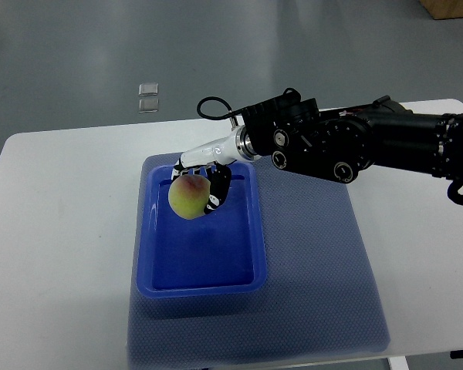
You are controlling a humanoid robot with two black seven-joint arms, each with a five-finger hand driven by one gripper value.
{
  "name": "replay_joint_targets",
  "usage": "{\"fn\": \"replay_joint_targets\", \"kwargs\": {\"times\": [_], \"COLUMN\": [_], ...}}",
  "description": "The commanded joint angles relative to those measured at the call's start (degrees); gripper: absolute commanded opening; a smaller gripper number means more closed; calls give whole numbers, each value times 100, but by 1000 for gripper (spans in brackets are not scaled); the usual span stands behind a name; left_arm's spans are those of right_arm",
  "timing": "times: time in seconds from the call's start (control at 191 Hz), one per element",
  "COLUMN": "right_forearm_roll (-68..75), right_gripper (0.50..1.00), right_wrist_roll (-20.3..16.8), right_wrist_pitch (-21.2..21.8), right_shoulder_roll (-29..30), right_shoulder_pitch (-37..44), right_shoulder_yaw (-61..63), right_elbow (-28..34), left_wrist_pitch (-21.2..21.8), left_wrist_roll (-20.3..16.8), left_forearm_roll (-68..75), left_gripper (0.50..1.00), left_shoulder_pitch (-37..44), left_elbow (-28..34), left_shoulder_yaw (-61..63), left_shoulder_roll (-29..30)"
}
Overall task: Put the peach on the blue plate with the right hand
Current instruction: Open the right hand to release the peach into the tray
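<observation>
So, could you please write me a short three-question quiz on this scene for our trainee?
1. True or false: the right robot hand grasps the peach.
2. The peach is over which thing? A) the blue plate B) the bare white table C) the floor
3. Fill in: the plate sits on a blue ____.

Key: 1 true; 2 A; 3 mat.

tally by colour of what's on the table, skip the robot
Blue: 2, the plate and the mat under it
Yellow-green with a pink blush: 1, the peach, held by the right hand over the plate
Total: 3
</observation>
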Motion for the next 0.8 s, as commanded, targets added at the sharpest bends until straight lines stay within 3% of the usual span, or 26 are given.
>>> {"fn": "replay_joint_targets", "kwargs": {"times": [0.0, 0.136, 0.141, 0.204, 0.251, 0.256, 0.287, 0.334, 0.392, 0.402, 0.413, 0.794], "right_forearm_roll": [5, 5, 5, 5, 5, 5, 5, 5, 5, 5, 5, 101], "right_gripper": [535, 543, 574, 621, 621, 720, 809, 854, 856, 919, 932, 934], "right_wrist_roll": [0, 0, 0, 0, 0, 0, 0, 0, 0, 0, 0, 202], "right_wrist_pitch": [-24, -33, -33, -24, -24, -24, -15, -7, 2, 46, 46, 55], "right_shoulder_roll": [1, 1, 1, 1, 1, 1, 1, 1, 1, 1, 1, 1], "right_shoulder_pitch": [-186, -300, -361, -405, -405, -431, -458, -476, -484, -476, -476, -177], "right_shoulder_yaw": [7, 51, 51, 51, 51, 51, 51, 51, 51, 51, 60, 271], "right_elbow": [-100, -162, -223, -258, -258, -267, -267, -267, -267, -267, -267, -223], "left_wrist_pitch": [0, 0, 0, 0, 0, -9, -9, -9, 0, 0, 0, 0], "left_wrist_roll": [0, 0, 0, 0, 0, 0, 9, 0, 0, 9, 9, 0], "left_forearm_roll": [0, 0, 0, 0, 0, 0, 0, 0, 0, 0, 0, 0], "left_gripper": [1000, 1000, 1000, 1000, 1000, 1000, 1000, 1000, 1000, 1000, 1000, 1000], "left_shoulder_pitch": [0, 0, 0, 0, 0, 0, 0, 0, 0, 0, 0, 0], "left_elbow": [-1, -10, -10, -10, -10, -10, -10, -10, -1, -1, -1, -1], "left_shoulder_yaw": [9, 9, 9, 9, 9, 9, 9, 0, 0, 0, 0, 0], "left_shoulder_roll": [0, 0, 0, 0, 0, 0, 0, 0, 0, 0, 0, 0]}}
